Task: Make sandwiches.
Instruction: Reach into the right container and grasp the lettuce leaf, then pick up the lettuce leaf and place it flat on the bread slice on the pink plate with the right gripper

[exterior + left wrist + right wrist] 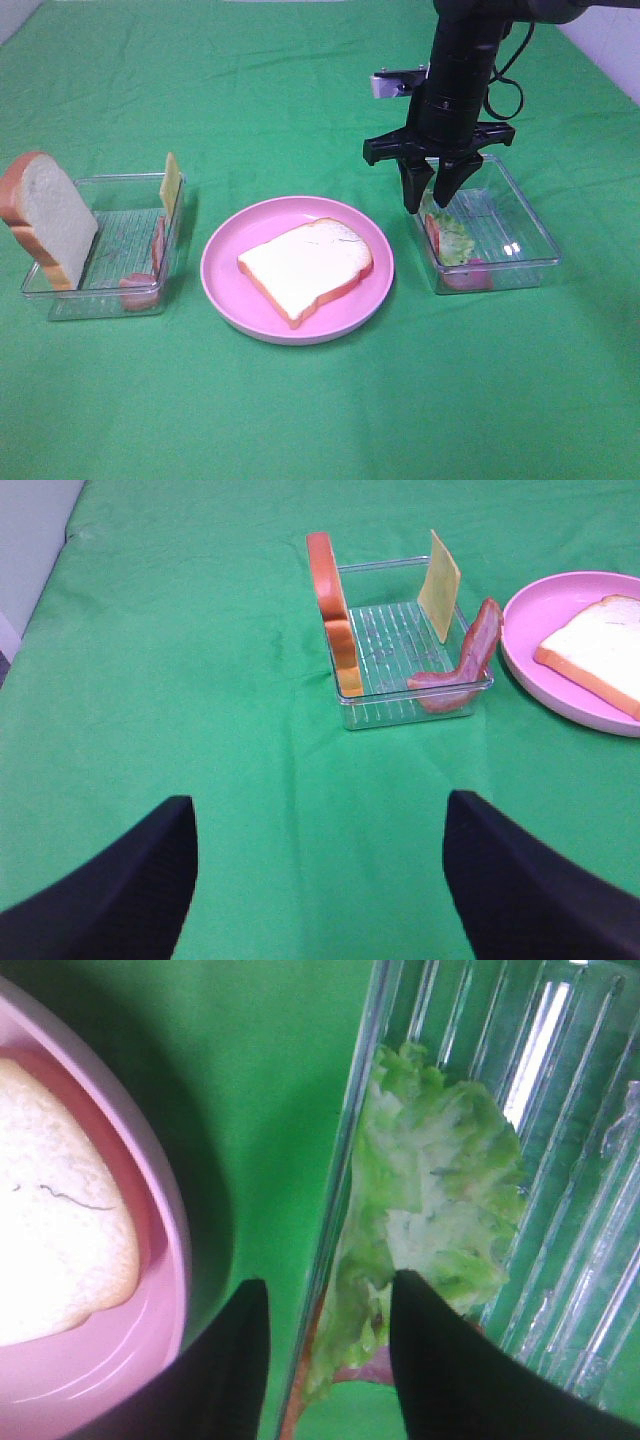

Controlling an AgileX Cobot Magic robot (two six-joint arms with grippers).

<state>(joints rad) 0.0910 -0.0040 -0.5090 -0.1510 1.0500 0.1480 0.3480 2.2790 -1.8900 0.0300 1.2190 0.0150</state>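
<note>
One white bread slice [305,265] with orange-brown crust lies flat on the round pink plate [225,290]. My right gripper [437,190] is open and points down over the near-left side of the right clear tray [530,240]. That tray holds light green lettuce [453,240]. In the right wrist view the gripper [325,1360] straddles the tray's wall [350,1180], with one finger over the lettuce [440,1200]. My left gripper [320,880] is open and empty, high over the cloth, out of the exterior view. A second bread slice [45,215] leans in the left tray [110,230].
The left tray also holds an upright yellow cheese slice [171,183] and reddish bacon [138,287]. They show in the left wrist view as cheese [440,585] and bacon [470,660]. A reddish piece [465,272] lies under the lettuce. Green cloth covers the table.
</note>
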